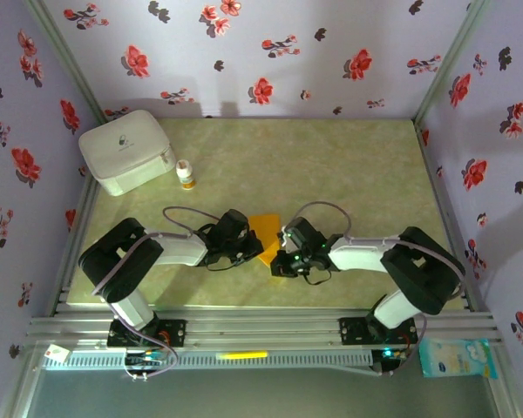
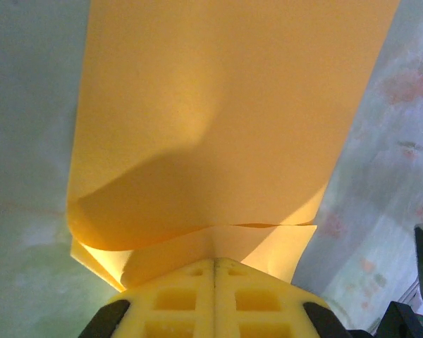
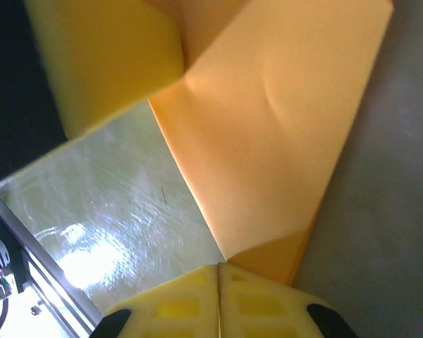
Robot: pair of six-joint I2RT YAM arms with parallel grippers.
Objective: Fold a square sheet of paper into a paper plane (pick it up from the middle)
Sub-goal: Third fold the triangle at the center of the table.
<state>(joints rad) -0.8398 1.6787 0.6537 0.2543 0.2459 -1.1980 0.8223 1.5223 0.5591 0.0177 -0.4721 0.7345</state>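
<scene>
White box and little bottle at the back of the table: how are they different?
The white box is much bigger than the small bottle. The box is low, wide and round-cornered, while the bottle stands narrow and upright. The box is white all over with a small dark mark on top, but the bottle has an orange band. Both sit side by side at the far left of the table.
</scene>
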